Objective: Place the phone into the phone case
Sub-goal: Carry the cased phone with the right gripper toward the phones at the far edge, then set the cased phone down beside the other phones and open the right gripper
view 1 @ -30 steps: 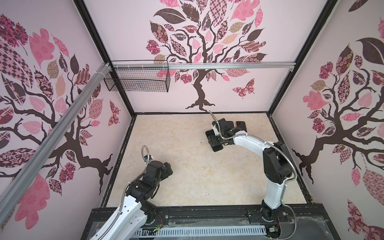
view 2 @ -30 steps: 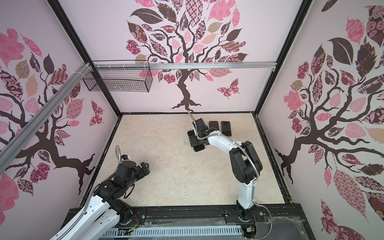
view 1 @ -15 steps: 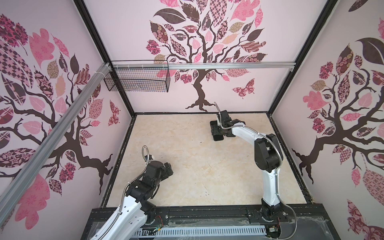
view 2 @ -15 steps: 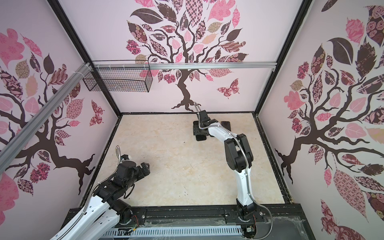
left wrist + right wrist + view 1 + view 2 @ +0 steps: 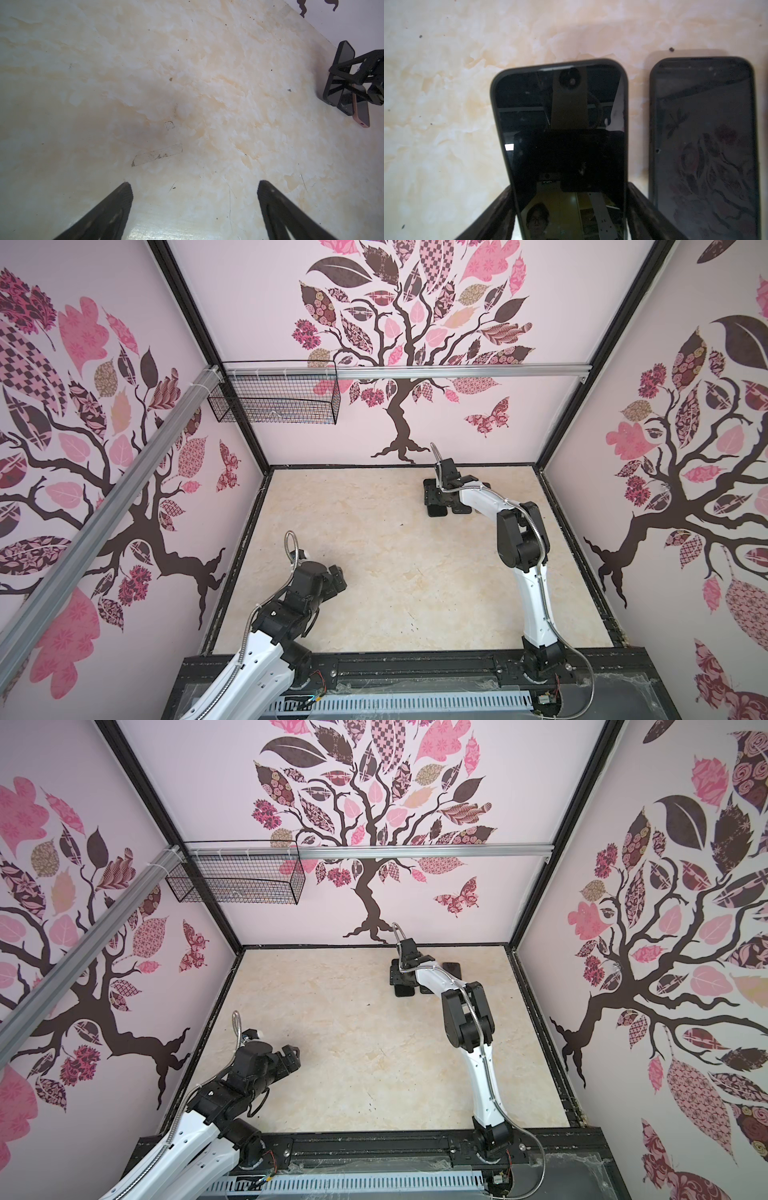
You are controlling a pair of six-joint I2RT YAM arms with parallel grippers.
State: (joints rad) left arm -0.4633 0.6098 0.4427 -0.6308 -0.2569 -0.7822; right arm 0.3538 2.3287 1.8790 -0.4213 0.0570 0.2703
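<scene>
Progress: early, by my reading. Your right gripper (image 5: 570, 187) has its fingers (image 5: 502, 207) set against both long edges of the phone (image 5: 560, 124), clamped on it as far as the wrist view shows. The phone is screen up and glossy, and its far end reaches out past the fingertips. You cannot tell from here whether it is lifted or lying flat on the surface.

Just outboard of one finger lies what I take for another phone — a dark-rimmed, dusty slab, parallel to the phone and not touching it. That reading is a guess. Beyond it, farther from the gripper, is a pink-edged handset (image 5: 362, 112).

Left to do: carry the phone over the case, line it up, press it in. None of that shows as done.

Your left gripper (image 5: 194, 184) hangs well apart from all this, with its fingers spread wide and nothing between them.

Surface: a pale marble-look tabletop (image 5: 187, 72) — scuffed, dark specks, a strip of old tape residue (image 5: 158, 154) ahead of the left fingertips.

Room: walls (image 5: 399, 344) papered with pink-and-brown trees, and a wire basket (image 5: 274, 400) hung on an aluminium rail (image 5: 457, 372).
</scene>
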